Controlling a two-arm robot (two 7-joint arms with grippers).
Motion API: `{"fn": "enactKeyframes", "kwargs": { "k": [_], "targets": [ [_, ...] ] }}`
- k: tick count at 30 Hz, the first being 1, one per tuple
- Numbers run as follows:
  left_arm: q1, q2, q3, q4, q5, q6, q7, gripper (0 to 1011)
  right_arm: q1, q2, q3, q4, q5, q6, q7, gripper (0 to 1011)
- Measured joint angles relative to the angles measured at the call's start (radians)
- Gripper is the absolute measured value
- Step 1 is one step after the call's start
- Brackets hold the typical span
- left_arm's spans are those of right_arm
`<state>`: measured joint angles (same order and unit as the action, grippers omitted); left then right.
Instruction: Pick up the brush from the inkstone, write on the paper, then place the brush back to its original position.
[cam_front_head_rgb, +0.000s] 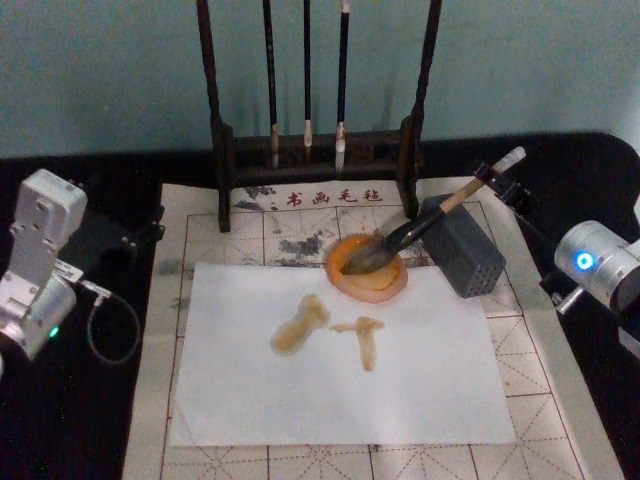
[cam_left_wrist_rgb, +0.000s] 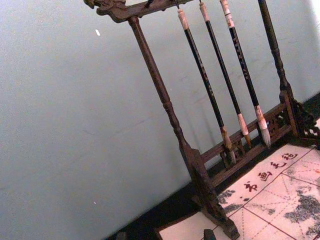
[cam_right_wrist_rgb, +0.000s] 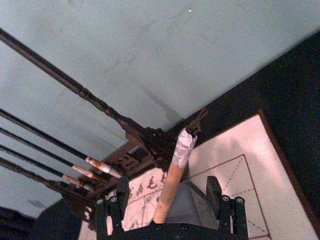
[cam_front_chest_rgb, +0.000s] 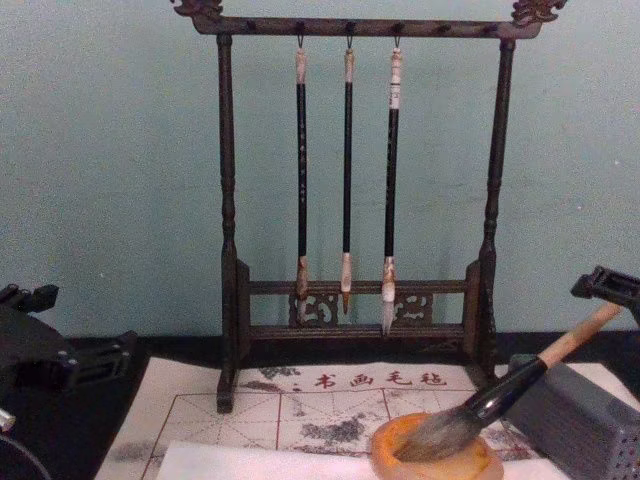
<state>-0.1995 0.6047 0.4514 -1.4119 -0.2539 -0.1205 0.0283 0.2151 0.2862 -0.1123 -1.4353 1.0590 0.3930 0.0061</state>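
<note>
While the brush (cam_front_head_rgb: 421, 229) lies w/ its grey tuft down in the orange inkstone (cam_front_head_rgb: 386, 291), its wooden handle slants up to the right and far, leaning on the top edge of the grey ribbed block (cam_front_head_rgb: 468, 256). White-wrapped end points far-right. The right gripper (cam_right_wrist_rgb: 167, 188) sits at that end. In the right wrist view its claw is spread, one finger (cam_right_wrist_rgb: 118, 196) each side of the handle, w/ a gap on both sides, so nothing is gripped.

Inkstone sits at the far edge of the white paper (cam_front_head_rgb: 410, 395), just left of the block, touching or nearly so. Paper lies flat on the beige grid mat (cam_front_head_rgb: 545, 345) and carries two amber-brown strokes (cam_front_head_rgb: 300, 326), near the inkstone, on its near side.

Left gripper (cam_front_head_rgb: 148, 228) is parked well left, over the black tabletop (cam_front_head_rgb: 70, 420) by the mat's far-left corner, apart from paper and brush. Claw looks spread, empty.

Dark wooden brush stand (cam_front_head_rgb: 222, 150) stands at the far side of the mat, w/ three thin black-handled brushes (cam_front_chest_rgb: 347, 170) hanging tips down, side by side.
</note>
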Motion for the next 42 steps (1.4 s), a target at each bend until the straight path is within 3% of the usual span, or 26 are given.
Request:
{"fn": "enactKeyframes", "kwargs": {
  "k": [7, 20, 34, 42],
  "targets": [
    [0.000, 0.000, 0.000, 0.000, 0.000, 0.000, 0.000, 1001, 0.029, -0.021, -0.004, 0.032, 0.040, -0.009, -0.015, 1000],
    [0.000, 0.000, 0.000, 0.000, 0.000, 0.000, 0.000, 1001, 0.072, -0.024, -0.030, 0.090, 0.072, -0.022, -0.024, 1000],
    [0.000, 0.000, 0.000, 0.000, 0.000, 0.000, 0.000, 1001, 0.064, -0.019, -0.056, 0.072, 0.100, -0.052, -0.051, 1000],
    [0.000, 0.000, 0.000, 0.000, 0.000, 0.000, 0.000, 1001, 0.083, -0.012, -0.077, 0.096, 0.101, -0.079, -0.054, 1000]
  ]
}}
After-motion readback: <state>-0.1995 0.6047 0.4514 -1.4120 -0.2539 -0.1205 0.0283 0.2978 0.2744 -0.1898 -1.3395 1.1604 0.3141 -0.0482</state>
